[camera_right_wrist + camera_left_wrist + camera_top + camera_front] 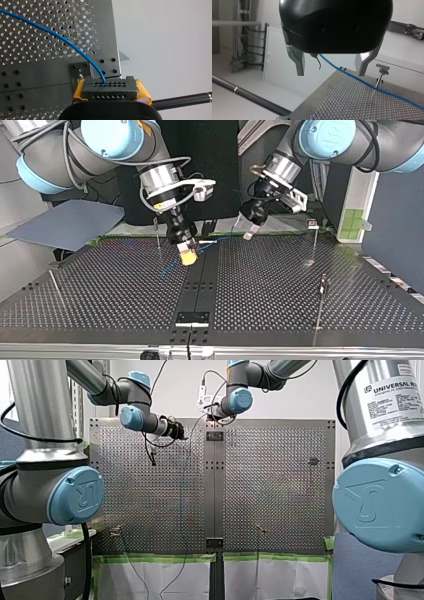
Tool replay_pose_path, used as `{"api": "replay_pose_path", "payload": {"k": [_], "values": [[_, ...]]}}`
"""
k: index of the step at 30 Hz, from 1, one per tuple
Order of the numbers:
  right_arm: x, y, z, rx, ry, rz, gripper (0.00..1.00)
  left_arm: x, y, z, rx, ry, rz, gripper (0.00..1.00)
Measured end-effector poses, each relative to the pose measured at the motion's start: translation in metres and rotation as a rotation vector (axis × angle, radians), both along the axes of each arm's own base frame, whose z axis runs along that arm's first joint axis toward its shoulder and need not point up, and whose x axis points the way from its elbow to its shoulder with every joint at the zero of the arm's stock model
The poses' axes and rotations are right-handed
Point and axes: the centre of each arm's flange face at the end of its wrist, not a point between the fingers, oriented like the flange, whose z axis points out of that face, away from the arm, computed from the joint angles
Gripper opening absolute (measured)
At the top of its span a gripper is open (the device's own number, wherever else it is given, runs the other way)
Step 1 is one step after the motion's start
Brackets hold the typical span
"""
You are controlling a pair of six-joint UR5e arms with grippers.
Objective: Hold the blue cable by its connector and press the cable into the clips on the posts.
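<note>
Right wrist view: my right tool, yellow-padded, apparently clamps the thin blue cable's connector.

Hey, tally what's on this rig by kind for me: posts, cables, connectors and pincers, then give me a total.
posts: 4
blue cable: 1
connector: 1
pincers: 2, the left pincer and the right pincer
Total: 8
</note>
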Motion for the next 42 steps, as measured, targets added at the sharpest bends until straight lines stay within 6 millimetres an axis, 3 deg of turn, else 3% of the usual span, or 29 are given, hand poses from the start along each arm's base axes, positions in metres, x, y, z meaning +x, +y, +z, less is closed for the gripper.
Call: {"api": "replay_pose_path", "payload": {"k": [12,16,25,38,42], "values": [[0.0,0.0,0.0,0.0,0.0,0.0,0.0,0.01,-0.009,-0.037,-0.06,0.175,-0.022,0.98],[0.0,0.0,0.0,0.0,0.0,0.0,0.0,0.016,-0.009,-0.04,-0.084,0.2,-0.018,0.98],[0.001,0.002,-0.001,0.002,0.002,0.003,0.0,0.02,-0.012,-0.032,-0.152,0.221,-0.043,0.98],[0.002,0.002,-0.002,0.002,0.002,0.004,0.0,0.033,-0.02,0.003,-0.259,0.196,-0.065,0.98],[0.002,0.002,-0.002,0.003,0.002,0.004,0.0,0.038,-0.022,0.004,-0.292,0.196,-0.064,0.98]]}}
